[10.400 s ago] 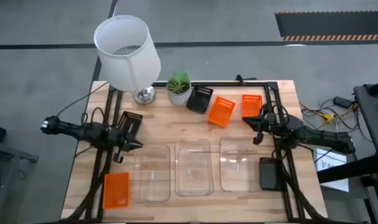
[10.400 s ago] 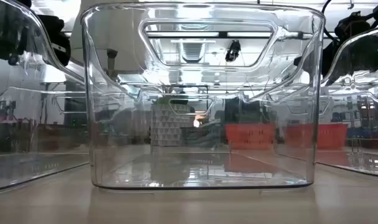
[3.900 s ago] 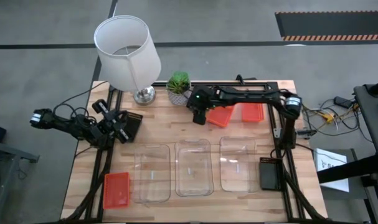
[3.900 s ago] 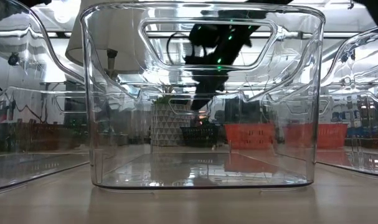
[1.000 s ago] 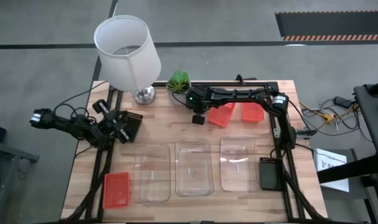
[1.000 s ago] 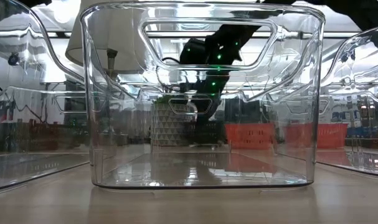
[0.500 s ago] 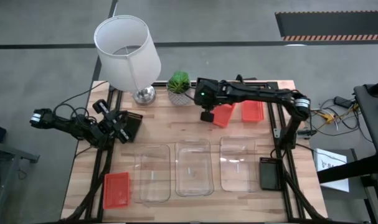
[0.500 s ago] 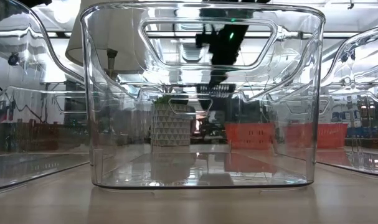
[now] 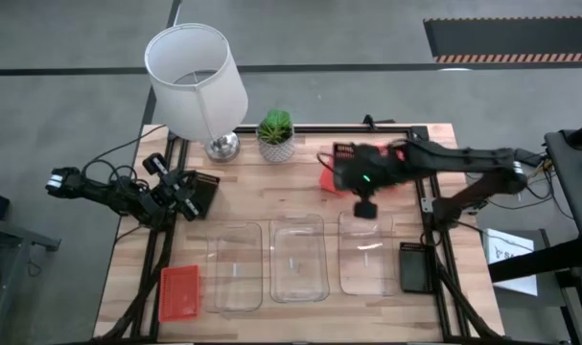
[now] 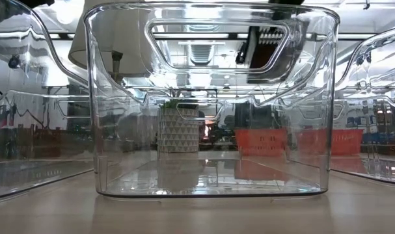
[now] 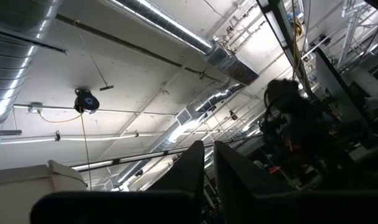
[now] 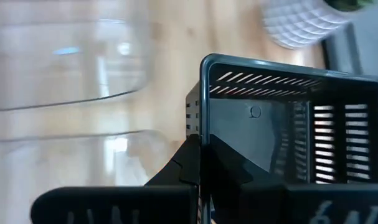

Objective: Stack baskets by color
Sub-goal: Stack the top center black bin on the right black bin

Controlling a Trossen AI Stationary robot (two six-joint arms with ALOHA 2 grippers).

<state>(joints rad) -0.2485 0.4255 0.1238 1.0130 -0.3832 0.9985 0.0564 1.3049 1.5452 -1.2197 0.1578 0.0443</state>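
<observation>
Baskets in three colours on a wooden table (image 9: 434, 206), each place told from the plant pot (image 9: 276, 144) at the far edge.

Big white lamp (image 9: 195, 72) just beside the plant pot, on the left arm's side.

Three clear baskets (image 9: 298, 259) in a row, side by side, well away from the plant pot toward the near edge. Middle one almost straight out from the pot.

Two orange baskets (image 10: 262, 142) near the plant pot on the right arm's side, partly hidden under the right arm from above. One more orange basket (image 9: 179, 292) far from the pot, at the near corner on the left arm's side.

One black basket (image 9: 415, 266) far from the pot, next to the clear row on the right arm's side. Another black basket (image 9: 202, 195) flat on the table, out from the pot on the left arm's side.

Third black basket (image 12: 288, 143) up in the air, not far from the plant pot on the right arm's side, above the orange ones.

Right gripper (image 12: 201, 155) squeezed tight on the thin wall of that lifted basket.

Left gripper (image 9: 180, 196) pointing up, high above the black basket on its side, fingers almost together, nothing seen between them.
</observation>
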